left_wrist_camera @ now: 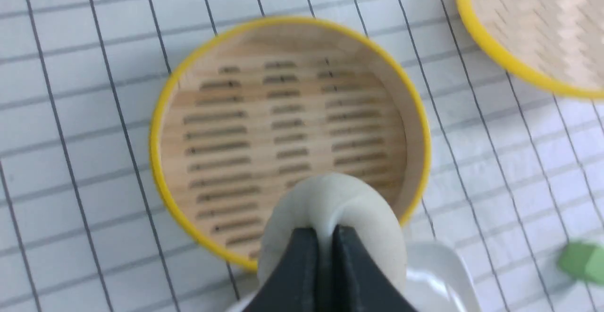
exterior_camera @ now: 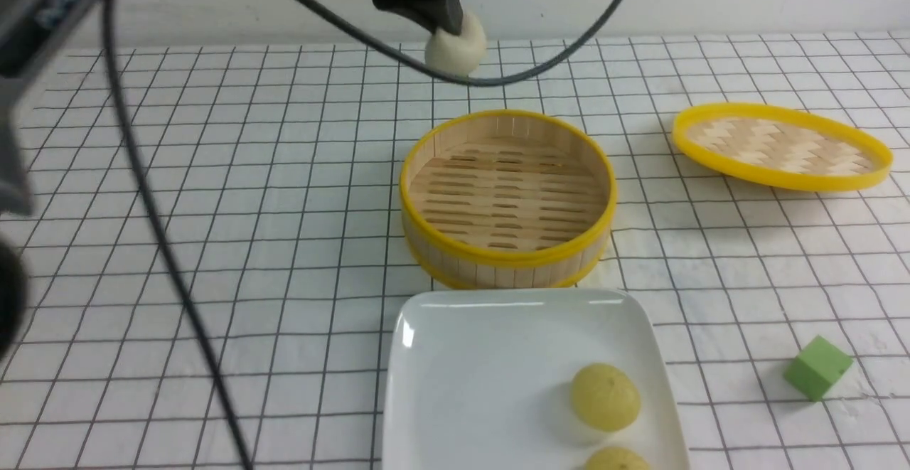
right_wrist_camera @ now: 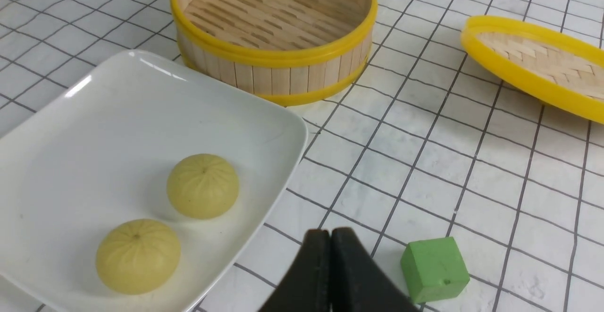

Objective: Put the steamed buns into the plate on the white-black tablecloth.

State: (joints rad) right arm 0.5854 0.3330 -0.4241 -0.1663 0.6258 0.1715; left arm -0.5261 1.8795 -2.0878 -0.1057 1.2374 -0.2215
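My left gripper (exterior_camera: pixel 449 28) is shut on the off-white steamed bun (exterior_camera: pixel 456 49) and holds it high above the empty bamboo steamer (exterior_camera: pixel 507 196). In the left wrist view the bun (left_wrist_camera: pixel 330 203) bulges around the closed black fingers (left_wrist_camera: pixel 304 265), over the steamer (left_wrist_camera: pixel 288 128) and the plate's corner (left_wrist_camera: pixel 439 265). The white square plate (exterior_camera: pixel 462 356) lies at the front on the white-black tablecloth (exterior_camera: pixel 213 207) with two pale yellow buns (exterior_camera: pixel 605 397) (exterior_camera: pixel 616 459). The right wrist view shows those buns (right_wrist_camera: pixel 203 186) (right_wrist_camera: pixel 138 255) in the plate (right_wrist_camera: pixel 94 132). My right gripper (right_wrist_camera: pixel 330 236) is shut and empty, beside the plate.
The steamer's flat yellow-rimmed lid (exterior_camera: pixel 780 144) lies at the back right. A green cube (exterior_camera: pixel 817 367) sits at the front right, close to my right gripper (right_wrist_camera: pixel 434 269). Black cables (exterior_camera: pixel 163 242) hang across the left side.
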